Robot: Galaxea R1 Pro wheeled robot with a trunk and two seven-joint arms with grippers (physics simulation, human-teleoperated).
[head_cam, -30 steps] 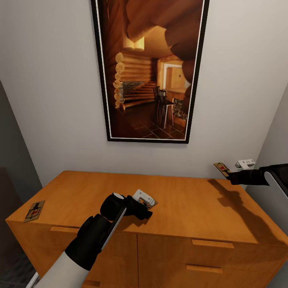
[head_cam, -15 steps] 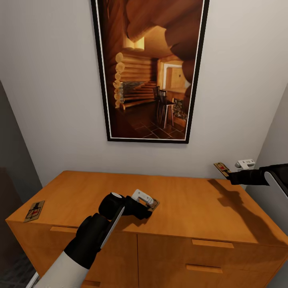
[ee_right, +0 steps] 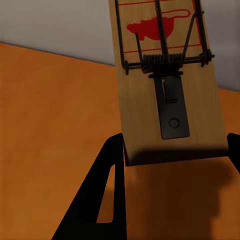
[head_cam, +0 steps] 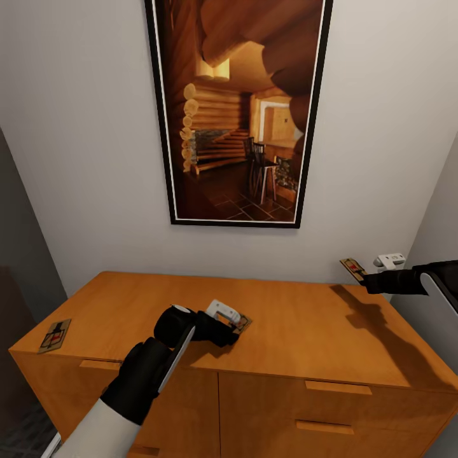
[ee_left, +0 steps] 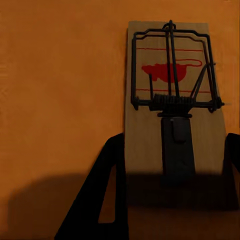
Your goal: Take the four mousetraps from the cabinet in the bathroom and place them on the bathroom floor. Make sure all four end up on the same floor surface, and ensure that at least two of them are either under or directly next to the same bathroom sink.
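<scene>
the robot faces an orange wooden cabinet [head_cam: 299,343] set against a pale wall, with a framed picture [head_cam: 238,108] of a log interior hung above it. the left gripper [head_cam: 234,324] is low over the cabinet top near its middle, its fingers either side of a mousetrap [head_cam: 240,323] that lies flat on the wood; in the left wrist view this trap [ee_left: 172,110] sits between the two dark fingers [ee_left: 107,190] with its wire bar and red mouse print facing up, but whether the fingers press its edges cannot be told. the right gripper [head_cam: 366,280] is raised off the cabinet's right end near the wall and is clamped on a second mousetrap [head_cam: 352,268], held tilted in the air; the right wrist view shows that trap [ee_right: 165,80] clear above the orange top, pinched at its near end. a third mousetrap [head_cam: 54,335] lies flat at the cabinet top's front left corner, well apart from both grippers.
</scene>
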